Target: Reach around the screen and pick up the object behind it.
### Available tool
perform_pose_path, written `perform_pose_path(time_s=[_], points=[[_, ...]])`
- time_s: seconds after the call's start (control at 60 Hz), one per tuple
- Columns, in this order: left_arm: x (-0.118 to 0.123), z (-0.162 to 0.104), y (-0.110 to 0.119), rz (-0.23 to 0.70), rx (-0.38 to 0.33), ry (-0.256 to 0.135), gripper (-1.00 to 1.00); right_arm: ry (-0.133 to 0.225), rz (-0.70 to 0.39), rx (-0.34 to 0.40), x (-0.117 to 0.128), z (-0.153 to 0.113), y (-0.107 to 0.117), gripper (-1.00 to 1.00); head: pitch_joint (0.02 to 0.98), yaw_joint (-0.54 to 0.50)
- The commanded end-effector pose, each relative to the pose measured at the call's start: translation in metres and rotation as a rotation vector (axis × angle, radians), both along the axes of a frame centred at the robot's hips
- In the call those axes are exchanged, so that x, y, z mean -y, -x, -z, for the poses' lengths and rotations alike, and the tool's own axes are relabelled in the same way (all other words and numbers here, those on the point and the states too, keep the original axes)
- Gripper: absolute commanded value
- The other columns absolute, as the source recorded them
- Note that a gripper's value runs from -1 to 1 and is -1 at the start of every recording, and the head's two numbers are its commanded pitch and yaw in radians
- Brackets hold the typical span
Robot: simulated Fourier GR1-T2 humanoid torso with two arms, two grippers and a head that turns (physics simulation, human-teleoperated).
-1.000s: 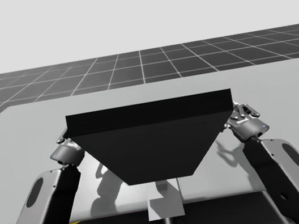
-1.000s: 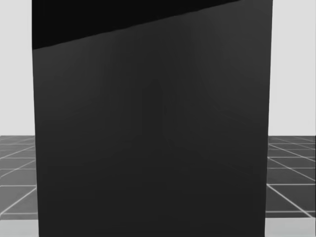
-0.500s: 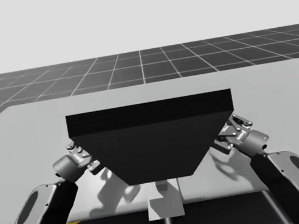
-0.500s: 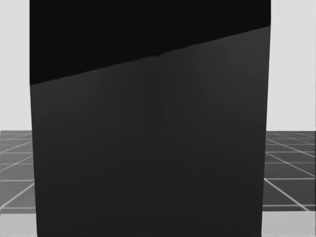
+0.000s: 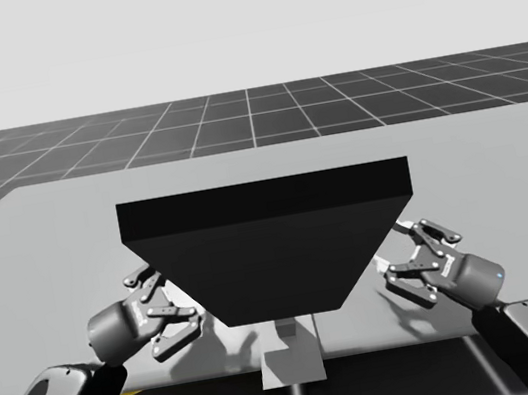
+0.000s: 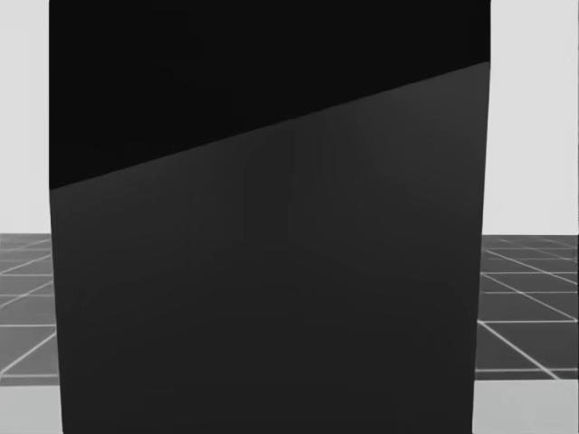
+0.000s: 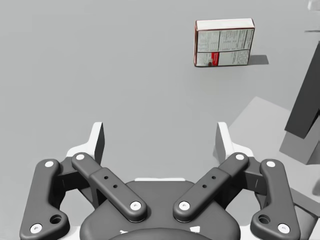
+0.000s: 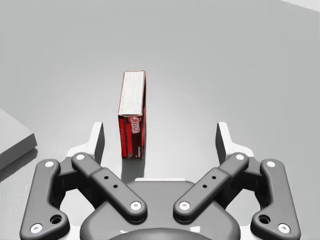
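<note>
A tall black screen stands mid-table and blocks the head view. In the right wrist view a narrow red box with a white top stands upright on the table just ahead of my right gripper, nearer one finger and touching neither. The left wrist view has the same box, white-faced with red edges, far ahead of my left gripper and off to one side. Both grippers are open and hold nothing. From above, my left gripper and right gripper flank the screen's lower corners.
The grey table stretches wide on both sides of the screen. One edge of the screen rises beside my left gripper, with its shadow on the table. A small grey post sits at the table's front edge.
Both arms have drawn back toward the table's near edge, and the grippers now sit lower beside the screen. My head has turned, shifting the screen in its view.
</note>
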State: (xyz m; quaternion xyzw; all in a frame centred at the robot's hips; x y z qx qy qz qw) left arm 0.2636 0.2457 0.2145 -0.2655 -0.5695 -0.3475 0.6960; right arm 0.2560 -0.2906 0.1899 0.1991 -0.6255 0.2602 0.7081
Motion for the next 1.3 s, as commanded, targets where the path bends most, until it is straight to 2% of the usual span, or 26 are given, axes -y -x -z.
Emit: perform_pose_path(time_s=[0.017,0.067,0.15,0.25,0.317,0.35,0.65,1.0,1.067,1.083,1.1,1.117,1.133,1.15,1.2,1.3], points=[[0.006,0.003,0.006,0.030,0.007,-0.021,-1.00,-0.024,-0.009,0.012,-0.006,0.005,-0.006,-1.00,0.104,-0.03],[0.008,0.005,0.005,0.035,0.006,-0.024,-1.00,-0.039,-0.015,0.017,-0.011,0.009,-0.014,-1.00,0.106,-0.03],[0.011,0.007,0.004,0.041,0.006,-0.028,-1.00,-0.042,-0.017,0.026,-0.018,0.016,-0.024,-1.00,0.110,-0.03],[0.014,0.009,0.004,0.047,0.011,-0.033,-1.00,-0.031,-0.020,0.021,-0.025,0.027,-0.034,-1.00,0.114,-0.03],[0.016,0.011,0.004,0.050,0.017,-0.036,-1.00,-0.054,-0.039,0.022,-0.030,0.035,-0.040,-1.00,0.116,-0.03],[0.017,0.012,0.004,0.052,0.022,-0.040,-1.00,-0.054,-0.041,0.028,-0.033,0.039,-0.042,-1.00,0.118,-0.03],[0.023,0.014,0.004,0.070,0.033,-0.056,-1.00,0.015,-0.099,-0.010,-0.069,0.064,-0.065,-1.00,0.128,-0.03],[0.024,0.016,0.005,0.074,0.035,-0.061,-1.00,0.032,-0.101,-0.075,-0.089,0.087,-0.088,-1.00,0.135,-0.03],[0.024,0.016,0.005,0.074,0.037,-0.061,-1.00,0.053,-0.078,-0.065,-0.089,0.092,-0.090,-1.00,0.133,-0.03],[0.024,0.016,0.005,0.075,0.038,-0.061,-1.00,0.060,-0.056,-0.048,-0.088,0.093,-0.091,-0.92,0.133,-0.03],[0.024,0.015,0.005,0.075,0.038,-0.061,-1.00,0.055,-0.005,-0.018,-0.087,0.095,-0.090,0.38,0.133,-0.03],[0.024,0.015,0.005,0.074,0.039,-0.061,-1.00,0.052,-0.004,-0.022,-0.087,0.095,-0.090,0.74,0.133,-0.03],[0.024,0.015,0.005,0.074,0.039,-0.062,-1.00,0.048,-0.011,-0.034,-0.086,0.095,-0.090,0.97,0.133,-0.03],[0.024,0.015,0.005,0.071,0.040,-0.063,-1.00,0.034,-0.022,-0.048,-0.085,0.094,-0.089,1.00,0.133,-0.03],[0.024,0.015,0.005,0.071,0.040,-0.063,-1.00,0.037,-0.011,-0.036,-0.083,0.093,-0.089,1.00,0.133,-0.03],[0.023,0.016,0.005,0.069,0.041,-0.064,-1.00,0.017,0.014,-0.035,-0.077,0.086,-0.088,1.00,0.132,-0.03]])
